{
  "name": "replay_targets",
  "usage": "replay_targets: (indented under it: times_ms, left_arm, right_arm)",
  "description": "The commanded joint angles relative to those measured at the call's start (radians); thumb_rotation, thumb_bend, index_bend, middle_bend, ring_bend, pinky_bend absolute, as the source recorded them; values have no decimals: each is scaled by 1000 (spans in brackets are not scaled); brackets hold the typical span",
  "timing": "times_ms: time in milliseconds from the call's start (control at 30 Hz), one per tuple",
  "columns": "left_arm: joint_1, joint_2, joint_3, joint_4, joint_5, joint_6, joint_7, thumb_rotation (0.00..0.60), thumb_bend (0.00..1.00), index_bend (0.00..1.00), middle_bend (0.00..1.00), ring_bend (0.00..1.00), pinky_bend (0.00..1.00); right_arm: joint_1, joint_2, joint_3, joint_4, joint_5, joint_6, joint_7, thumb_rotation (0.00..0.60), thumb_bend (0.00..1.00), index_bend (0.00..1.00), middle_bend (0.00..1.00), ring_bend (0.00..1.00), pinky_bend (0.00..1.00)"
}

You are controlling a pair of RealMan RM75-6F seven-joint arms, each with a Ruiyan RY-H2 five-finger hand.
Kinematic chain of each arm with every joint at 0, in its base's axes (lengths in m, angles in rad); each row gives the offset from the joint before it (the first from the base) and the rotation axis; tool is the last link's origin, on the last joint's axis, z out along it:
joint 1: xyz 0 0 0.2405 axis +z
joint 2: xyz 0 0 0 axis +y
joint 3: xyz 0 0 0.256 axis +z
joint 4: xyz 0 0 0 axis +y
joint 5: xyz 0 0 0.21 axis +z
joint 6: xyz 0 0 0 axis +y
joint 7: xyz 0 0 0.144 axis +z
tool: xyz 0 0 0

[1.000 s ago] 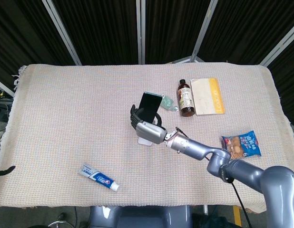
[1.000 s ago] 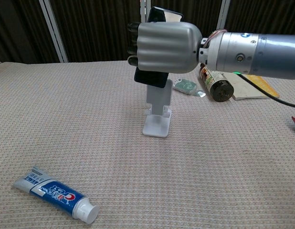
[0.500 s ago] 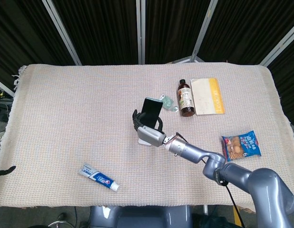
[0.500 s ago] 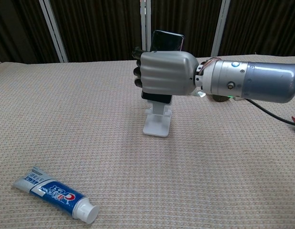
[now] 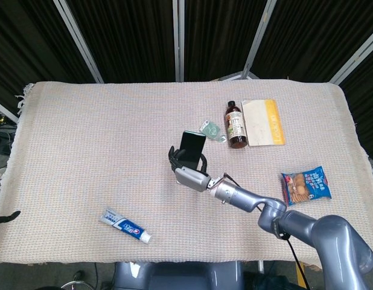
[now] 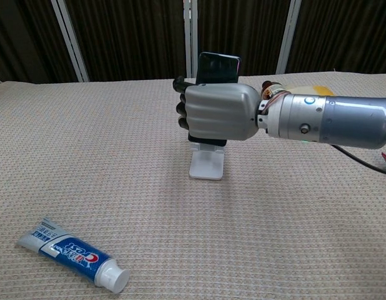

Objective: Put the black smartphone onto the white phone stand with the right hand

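My right hand grips the black smartphone upright, with its fingers wrapped around the phone's lower half. The phone's top edge sticks out above the hand. Directly below the hand stands the white phone stand, of which only the base and a short piece of the upright show. In the head view the smartphone stands upright mid-table with the right hand around it; the stand is hidden there. Whether the phone touches the stand's cradle is hidden by the hand. My left hand just shows at the left edge of the head view.
A toothpaste tube lies near the front left. A brown bottle, a small green packet and a yellow-edged book lie behind the stand. A blue snack bag lies at the right.
My right hand has lowered the smartphone toward the stand and shifted slightly nearer; more of the stand's upright is now covered by the hand.
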Motion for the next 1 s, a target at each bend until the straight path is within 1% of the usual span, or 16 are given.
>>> replay_targets:
  times_ms: [33, 267, 467, 567, 633, 733, 1000]
  left_arm:
    - [1, 1, 0, -2, 2, 3, 1, 600, 0, 0, 0, 0, 0]
    - [2, 1, 1, -6, 5, 4, 2, 600, 0, 0, 0, 0, 0]
    - [2, 2, 1, -6, 5, 5, 0, 600, 0, 0, 0, 0, 0]
    - [2, 2, 1, -5, 6, 5, -1, 600, 0, 0, 0, 0, 0]
    - [2, 2, 1, -5, 6, 6, -1, 600, 0, 0, 0, 0, 0]
    - [2, 2, 1, -5, 7, 5, -1, 600, 0, 0, 0, 0, 0]
    - [4, 3, 2, -9, 11, 10, 0, 600, 0, 0, 0, 0, 0]
  right_arm:
    - [-2, -6, -6, 8, -1, 8, 1, 600, 112, 493, 545, 477, 275]
    - [-1, -15, -21, 19, -3, 15, 4, 600, 110, 488, 536, 478, 270]
    - [-2, -26, -24, 33, -3, 27, -6, 600, 107, 466, 505, 477, 238]
    - [-5, -33, -25, 40, 0, 27, -20, 600, 102, 390, 437, 456, 191]
    - [-8, -35, -26, 39, 5, 23, -24, 600, 92, 288, 340, 399, 135]
    - [-13, -36, -24, 34, 11, 24, -38, 600, 87, 218, 272, 342, 87]
    - [-27, -29, -17, 10, 22, 54, -54, 600, 86, 182, 258, 333, 72]
